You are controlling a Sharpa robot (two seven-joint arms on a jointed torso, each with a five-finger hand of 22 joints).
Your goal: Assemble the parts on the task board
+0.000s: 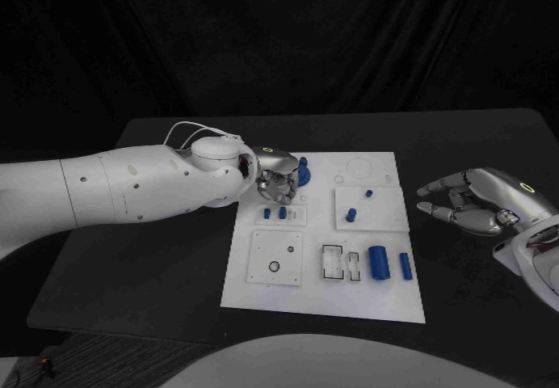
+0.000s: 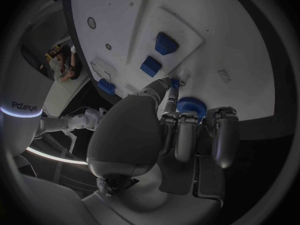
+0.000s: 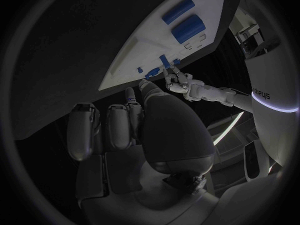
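Note:
The white task board (image 1: 329, 293) lies mid-table. My left hand (image 1: 275, 176) is over its far left corner and pinches a small blue peg (image 2: 175, 83) between thumb and finger, held just in front of a round blue disc (image 2: 191, 106) on the board. From the right wrist view another peg (image 3: 164, 61) rises from the right plate beside the disc (image 3: 152, 72). My right hand (image 1: 477, 200) hovers off the board's right edge with its fingers bent and apart, holding nothing.
Two small blue pieces (image 1: 274, 213) stand in a plate near the left hand. Two more (image 1: 350, 215) sit on the right plate. A large blue cylinder (image 1: 380, 263) and a thinner one (image 1: 405, 266) lie near the front, beside empty slots (image 1: 334, 263) and a ring (image 1: 274, 266).

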